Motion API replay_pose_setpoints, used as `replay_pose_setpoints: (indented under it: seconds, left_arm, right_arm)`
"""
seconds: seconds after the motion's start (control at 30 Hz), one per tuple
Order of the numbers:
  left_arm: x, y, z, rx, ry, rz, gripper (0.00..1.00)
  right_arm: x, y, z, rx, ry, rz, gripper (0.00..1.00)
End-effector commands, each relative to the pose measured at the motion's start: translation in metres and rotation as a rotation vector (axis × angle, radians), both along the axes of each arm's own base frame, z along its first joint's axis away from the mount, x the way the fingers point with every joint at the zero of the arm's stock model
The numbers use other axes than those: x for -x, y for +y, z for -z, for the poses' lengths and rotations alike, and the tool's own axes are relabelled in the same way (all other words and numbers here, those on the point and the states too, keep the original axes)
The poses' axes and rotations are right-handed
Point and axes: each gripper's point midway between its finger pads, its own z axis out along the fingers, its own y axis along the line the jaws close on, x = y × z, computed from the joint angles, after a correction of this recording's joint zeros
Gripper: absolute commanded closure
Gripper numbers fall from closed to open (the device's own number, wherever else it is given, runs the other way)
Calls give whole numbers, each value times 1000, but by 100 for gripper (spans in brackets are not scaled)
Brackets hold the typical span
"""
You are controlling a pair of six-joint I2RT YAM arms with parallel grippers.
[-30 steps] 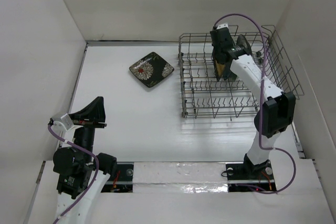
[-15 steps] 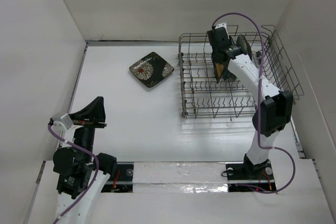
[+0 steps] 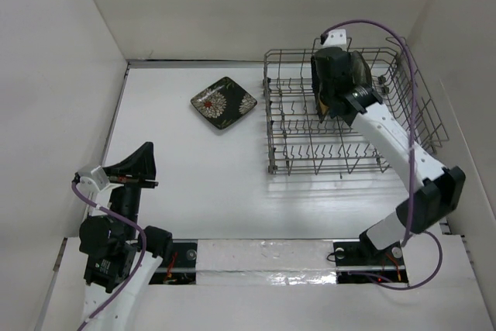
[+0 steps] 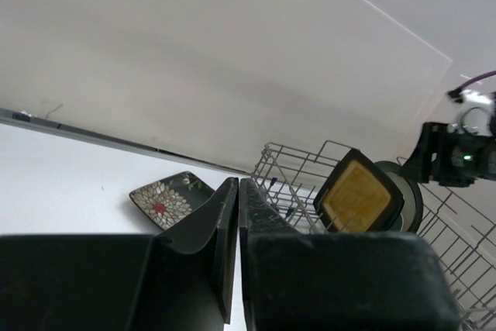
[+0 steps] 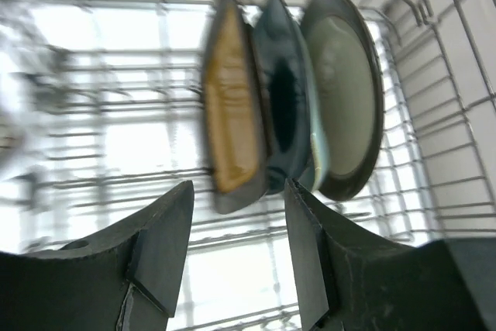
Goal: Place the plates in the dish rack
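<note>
Right wrist view: right end effector (image 5: 239,186) open, empty, facing upright plates (image 5: 229,106) in dish rack (image 5: 434,153); flowered plate (image 3: 224,101) on desk (image 3: 178,168); left end effector (image 4: 238,184) closed.

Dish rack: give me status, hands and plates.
Left hand shut, empty. Right hand open, just off the yellow-centre plate. Four plates upright in dish rack; flower plate on table, nothing blocking it.

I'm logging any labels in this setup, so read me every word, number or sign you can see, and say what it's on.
No text can be read in any view.
Flower plate: flower pattern only, no words.
Yellow plate: plain, no label shows.
Rack: bare wire, no tag shows.
The right wrist view is blurred, so small print there could not be read.
</note>
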Motion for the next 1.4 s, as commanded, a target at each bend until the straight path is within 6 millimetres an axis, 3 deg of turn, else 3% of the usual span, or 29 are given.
replay_pose_setpoints:
  seconds: [0.0,0.03,0.07,0.13,0.17,0.2,0.23,0.27,0.3,0.33,0.37,0.4,0.47,0.5,0.57,0.63,0.67,0.7,0.97,1.07,1.2,1.37]
  left_arm:
    - [-11,-7,-3,3,22,18,100]
    - [-14,-8,-1,6,38,21,100]
    - [-18,-11,2,3,55,27,100]
    - [-30,-17,13,-10,120,36,100]
    - [-34,-19,17,-4,143,42,100]
    - [-41,-21,23,-4,180,41,100]
    - [-44,-22,26,1,196,40,100]
    - [-49,-21,30,6,218,26,100]
    - [-57,-21,38,18,275,12,100]
    - [-62,-17,42,31,306,-15,100]
    - [-67,-14,47,44,340,-47,100]
    - [-74,-15,54,73,387,-57,100]
    - [-80,-18,57,112,409,-49,100]
    - [-85,-22,60,132,415,-39,93]
    - [-90,-29,60,183,420,-9,88]
    - [-99,-36,65,201,425,7,86]
    - [-103,-41,69,196,430,29,88]
    - [-111,-45,74,196,422,37,100]
    - [-149,-56,131,253,523,8,100]
    - [-165,-61,145,255,549,-2,85]
    - [-198,-71,170,230,640,-29,50]
    - [-240,-83,209,145,783,-56,44]
  right_arm:
    - [16,28,-53,-168,-215,-65,44]
    - [23,33,-44,-157,-208,-85,43]
    - [36,43,-64,-192,-277,-124,44]
    - [48,47,-63,-185,-314,-131,45]
    - [58,59,-64,-201,-323,-168,46]
    - [69,62,-74,-240,-355,-192,50]
    - [76,75,-73,-283,-358,-254,66]
    - [82,85,-66,-312,-364,-296,76]
    - [97,97,-73,-365,-386,-354,94]
    - [106,111,-72,-416,-386,-410,100]
    - [113,120,-67,-446,-403,-452,100]
    - [131,130,-75,-490,-429,-507,100]
    - [147,141,-80,-552,-455,-571,100]
    - [153,146,-72,-554,-442,-594,100]
    - [168,152,-77,-599,-455,-636,100]
    - [177,157,-70,-617,-439,-674,100]
    - [183,159,-71,-630,-438,-689,100]
    - [184,158,-69,-633,-437,-691,98]
    - [210,166,-64,-748,-439,-789,87]
    - [212,168,-60,-753,-434,-792,85]
    - [205,159,-48,-710,-428,-736,83]
    - [209,156,-48,-734,-449,-746,81]
